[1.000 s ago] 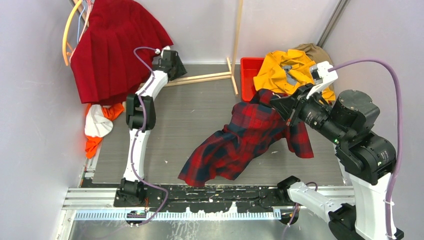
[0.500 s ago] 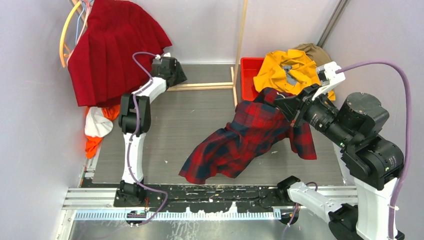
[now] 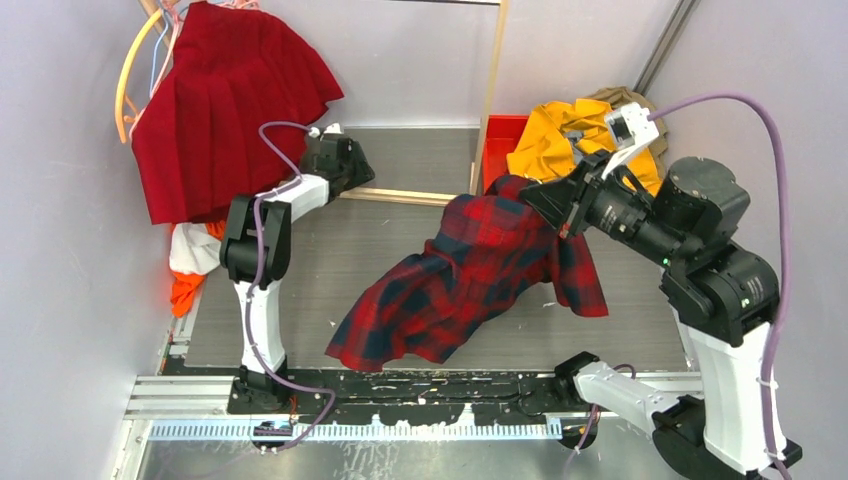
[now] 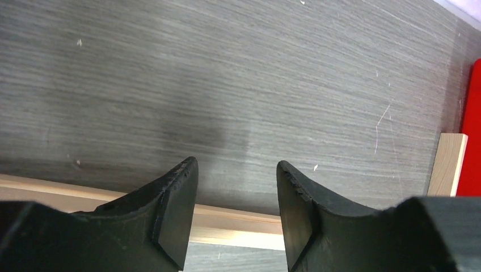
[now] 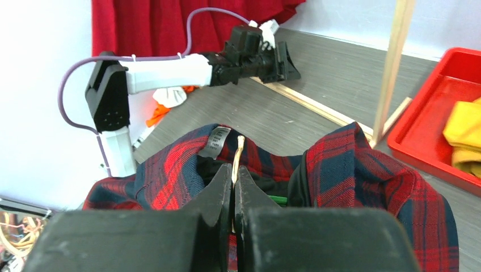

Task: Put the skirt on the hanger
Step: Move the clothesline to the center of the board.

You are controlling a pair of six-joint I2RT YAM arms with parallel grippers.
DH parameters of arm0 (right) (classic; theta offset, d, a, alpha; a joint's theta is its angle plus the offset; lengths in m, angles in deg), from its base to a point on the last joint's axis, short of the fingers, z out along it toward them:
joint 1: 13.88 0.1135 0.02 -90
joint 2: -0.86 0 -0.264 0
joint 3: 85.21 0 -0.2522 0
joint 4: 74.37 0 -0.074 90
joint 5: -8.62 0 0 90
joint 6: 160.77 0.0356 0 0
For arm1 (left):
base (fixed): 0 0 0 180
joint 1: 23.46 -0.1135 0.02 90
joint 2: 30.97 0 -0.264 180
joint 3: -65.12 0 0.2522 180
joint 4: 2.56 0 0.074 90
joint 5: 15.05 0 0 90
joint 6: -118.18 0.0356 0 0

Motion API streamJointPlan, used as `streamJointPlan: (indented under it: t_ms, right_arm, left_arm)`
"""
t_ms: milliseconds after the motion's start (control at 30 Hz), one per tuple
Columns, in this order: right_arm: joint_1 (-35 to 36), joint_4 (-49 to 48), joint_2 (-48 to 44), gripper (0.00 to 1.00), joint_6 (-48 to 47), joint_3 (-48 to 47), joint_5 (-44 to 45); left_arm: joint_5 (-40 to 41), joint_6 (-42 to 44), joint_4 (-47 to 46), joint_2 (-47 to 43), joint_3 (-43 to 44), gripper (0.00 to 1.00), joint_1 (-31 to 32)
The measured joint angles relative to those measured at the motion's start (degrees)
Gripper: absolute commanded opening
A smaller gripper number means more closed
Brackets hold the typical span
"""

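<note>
the skirt (image 3: 225, 110) hangs in the back-left corner, soft and light; i'd pinch its waistband, likely the firmest part. my left gripper (image 4: 237, 170) stands half open, empty, over the tabletop (image 4: 227, 73); my right gripper (image 5: 233, 181) clamps what looks like the thin cream hanger (image 5: 239, 154) at the collar of the plaid shirt (image 3: 470, 270).

Skirt (image 3: 225, 110) hung at far-left corner, above cloth bundle (image 3: 195, 255) at table's (image 3: 390, 240) left edge. Shirt (image 3: 470, 270) hung over mid-table, collar end raised at right gripper (image 3: 540, 203). Bin (image 3: 497, 150) sat behind shirt, far right, garment (image 3: 560, 140) piled in it. Frame rail (image 3: 410, 196) lay across far side, left gripper (image 3: 347, 165) over it, right of skirt.
</note>
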Motion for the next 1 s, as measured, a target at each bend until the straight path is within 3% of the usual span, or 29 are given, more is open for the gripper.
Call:
streamJointPlan:
  t_ms: [533, 800, 1000]
  right_arm:
    - [0.9, -18.1, 15.3, 0.01, 7.7, -1.1, -7.3]
    - [3.0, -19.8, 23.5, 0.01, 7.8, -7.9, -7.8]
    - [3.5, -18.9, 23.4, 0.01, 6.8, -9.0, -8.8]
  left_arm:
    - [2.0, -1.9, -8.2, -8.6, -15.3, 0.54, 4.1]
    - [3.1, -2.6, -13.5, -12.1, -21.9, 0.56, 7.4]
    - [2.3, -1.0, -8.9, -13.4, -21.4, 0.57, 7.8]
